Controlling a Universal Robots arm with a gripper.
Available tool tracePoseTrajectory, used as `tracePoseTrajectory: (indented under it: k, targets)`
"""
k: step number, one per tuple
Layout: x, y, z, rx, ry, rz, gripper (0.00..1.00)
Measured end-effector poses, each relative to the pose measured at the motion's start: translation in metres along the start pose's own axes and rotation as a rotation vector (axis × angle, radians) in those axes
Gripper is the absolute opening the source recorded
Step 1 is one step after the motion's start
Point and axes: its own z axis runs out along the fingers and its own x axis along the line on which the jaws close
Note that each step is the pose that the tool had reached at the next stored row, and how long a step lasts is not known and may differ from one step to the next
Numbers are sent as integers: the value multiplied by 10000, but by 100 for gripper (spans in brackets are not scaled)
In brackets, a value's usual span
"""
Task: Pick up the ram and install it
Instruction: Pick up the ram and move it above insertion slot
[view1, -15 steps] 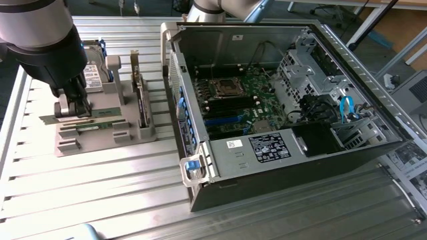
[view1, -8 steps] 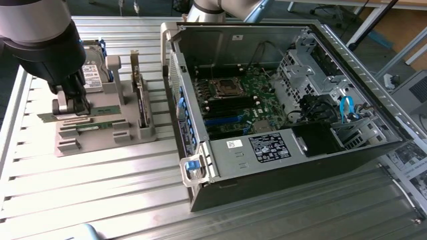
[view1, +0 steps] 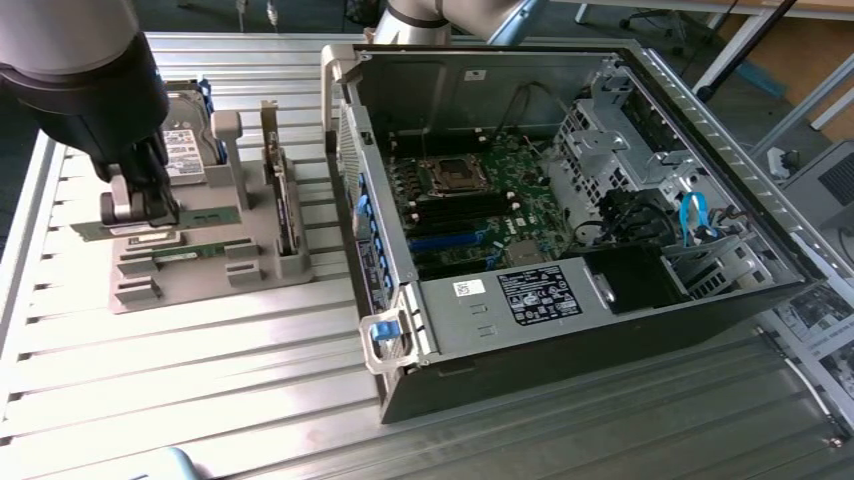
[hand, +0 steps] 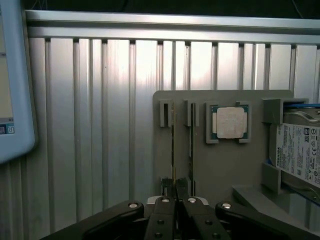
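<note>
The ram (hand: 173, 140) is a thin green stick held up clear above the grey holder (hand: 220, 170). My gripper (hand: 175, 194) is up near its middle, and its two dark fingers are shut on the ram's edge. In the exterior view the gripper (view1: 143, 218) holds the ram (view1: 214, 212) above the holder's (view1: 200, 275) left part. A second look-alike stick (hand: 191, 140) stands in a slot of the holder, also seen as a stick (view1: 200, 250) in the exterior view.
The holder also carries a square silver processor (hand: 230, 122) and a hard drive (hand: 300, 152) with a white label. An open computer case (view1: 694, 300) with its motherboard (view1: 487, 185) lies at the exterior view's right on the ribbed metal table (view1: 200, 380). A white-framed device (hand: 12, 100) stands nearby.
</note>
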Motion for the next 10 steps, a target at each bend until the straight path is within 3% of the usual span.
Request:
tracePoseTrajectory:
  k: [10]
  targets:
    - [-4,-2,-94,-1,0,0,12]
